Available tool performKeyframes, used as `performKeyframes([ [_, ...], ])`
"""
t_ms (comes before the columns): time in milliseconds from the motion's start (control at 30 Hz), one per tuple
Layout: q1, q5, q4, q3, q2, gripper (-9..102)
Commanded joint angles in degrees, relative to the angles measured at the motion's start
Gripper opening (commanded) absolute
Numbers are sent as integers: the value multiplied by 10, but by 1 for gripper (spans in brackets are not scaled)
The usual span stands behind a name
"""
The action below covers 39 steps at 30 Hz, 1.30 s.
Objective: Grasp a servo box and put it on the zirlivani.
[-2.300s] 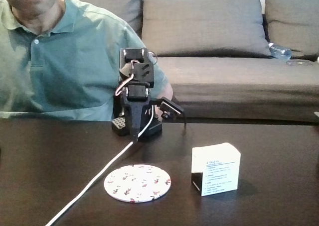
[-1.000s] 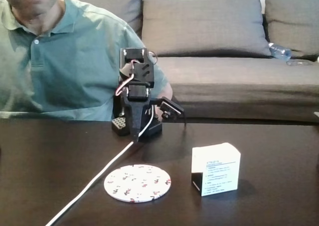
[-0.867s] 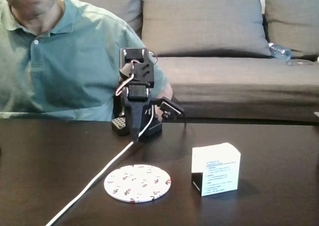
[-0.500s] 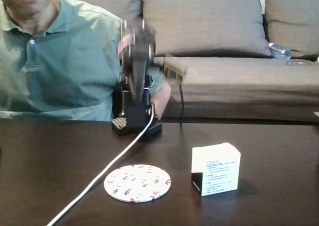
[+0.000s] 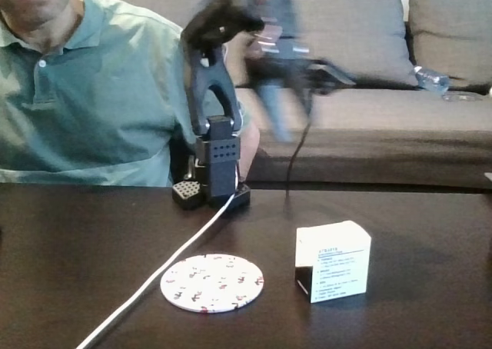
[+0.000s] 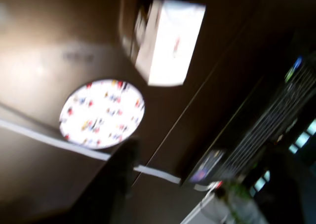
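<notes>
On the left, behind the table: a person (image 5: pixel 84 88) in a green shirt sits close to the robot.
Table (image 5: pixel 61 249): dark and shiny, with a white cable (image 5: pixel 165 268) lying across it.
Zirlivani (image 5: pixel 212 282): a flat, round, spotted disc, lying left of the box in the fixed view, with nothing on it.
Arm (image 5: pixel 211 95): stands on its base at the back of the table and is lifted high, and looks blurry.
Gripper (image 5: pixel 288 72): up in the air, far above the table, holding nothing that I can see. It is blurry, but its jaws are apart.
Servo box (image 5: pixel 333 260): sits on the table, just right of the disc, not touching it.
Box from gripper: well below and a bit to the right in the fixed view.
Wrist view: the servo box (image 6: pixel 168 41) and zirlivani (image 6: pixel 102 113) sit side by side.
Next move, I think: go down to the box.
</notes>
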Motion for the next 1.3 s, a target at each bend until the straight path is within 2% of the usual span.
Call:
performKeyframes([
  [0,-47,23,2,-61,-50,31],
  [133,-56,51,-6,-61,-117,31],
  [300,-10,56,-6,-62,-185,36],
  [633,44,51,-25,-61,-212,38],
  [1000,46,54,-145,47,-213,37],
  [1267,47,51,-155,65,-214,37],
])
